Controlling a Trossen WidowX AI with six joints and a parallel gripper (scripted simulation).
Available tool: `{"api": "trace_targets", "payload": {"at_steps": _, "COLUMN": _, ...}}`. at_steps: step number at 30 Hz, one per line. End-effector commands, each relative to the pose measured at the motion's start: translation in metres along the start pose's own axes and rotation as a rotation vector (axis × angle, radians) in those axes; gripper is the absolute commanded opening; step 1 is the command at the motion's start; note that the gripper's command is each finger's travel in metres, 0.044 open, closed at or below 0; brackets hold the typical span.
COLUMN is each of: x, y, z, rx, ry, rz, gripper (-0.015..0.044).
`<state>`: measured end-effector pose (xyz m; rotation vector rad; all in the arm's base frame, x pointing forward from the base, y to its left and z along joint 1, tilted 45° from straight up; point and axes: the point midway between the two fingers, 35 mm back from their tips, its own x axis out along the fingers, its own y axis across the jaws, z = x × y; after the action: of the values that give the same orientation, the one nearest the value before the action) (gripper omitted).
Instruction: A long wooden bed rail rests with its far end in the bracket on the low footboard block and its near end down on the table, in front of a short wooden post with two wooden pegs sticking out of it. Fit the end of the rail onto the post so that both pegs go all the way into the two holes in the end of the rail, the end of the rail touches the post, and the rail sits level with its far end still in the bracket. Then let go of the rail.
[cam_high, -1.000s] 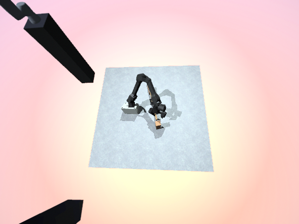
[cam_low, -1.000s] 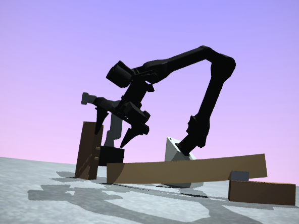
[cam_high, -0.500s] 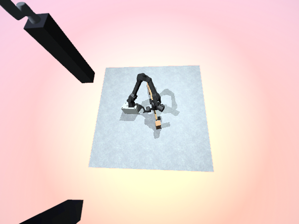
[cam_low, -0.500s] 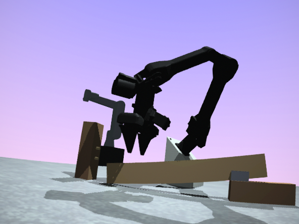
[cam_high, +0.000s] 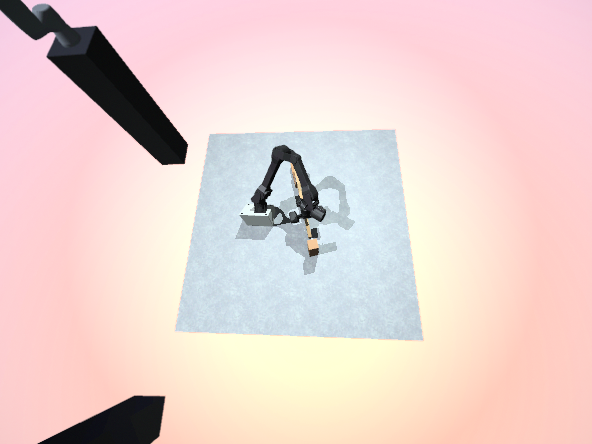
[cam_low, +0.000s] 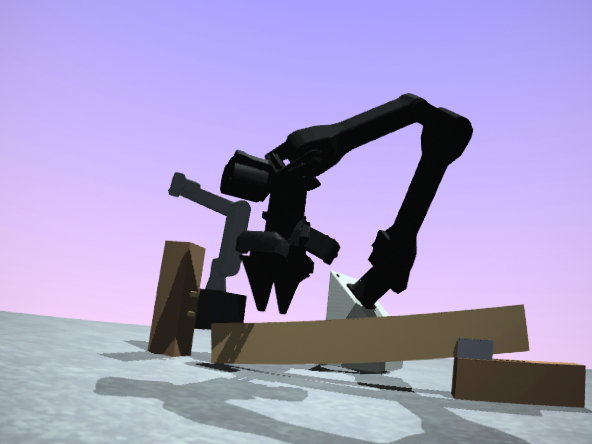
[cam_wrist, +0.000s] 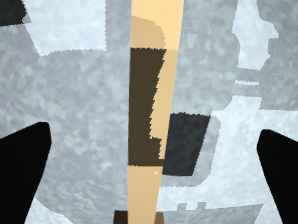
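Note:
The rail (cam_high: 308, 228) (cam_low: 375, 340) (cam_wrist: 145, 192) has its near end down on the table, a small gap short of the post (cam_high: 313, 244) (cam_low: 167, 295) (cam_wrist: 120, 217). Its far end is raised in the grey bracket (cam_low: 475, 349) on the footboard block (cam_low: 520, 382). Two pegs, the upper peg (cam_low: 193, 294) and the lower peg (cam_low: 191, 314), stick out of the post toward the rail. My gripper (cam_low: 272, 311) (cam_wrist: 157, 137) is open and empty, pointing down just above the near part of the rail. In the wrist view its fingers stand either side of the rail. The rail's end holes are hidden.
My arm's pale wedge-shaped base (cam_high: 257, 218) stands left of the rail in the top view. A grey arm (cam_low: 235, 240) on a black base (cam_low: 222, 310) shows in the background behind the post. Arm shadows fall across the table (cam_high: 300, 305).

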<state>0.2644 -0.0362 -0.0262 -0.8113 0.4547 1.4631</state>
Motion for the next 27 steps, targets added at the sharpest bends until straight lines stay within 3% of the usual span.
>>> {"api": "trace_targets", "payload": {"at_steps": 1, "x": 0.009, "y": 0.002, "z": 0.001, "rx": 0.008, "ry": -0.008, "rz": 0.006, "gripper": 0.044}}
{"api": "trace_targets", "payload": {"at_steps": 27, "x": 0.051, "y": 0.002, "z": 0.003, "rx": 0.007, "ry": -0.01, "rz": 0.004, "gripper": 0.044}}
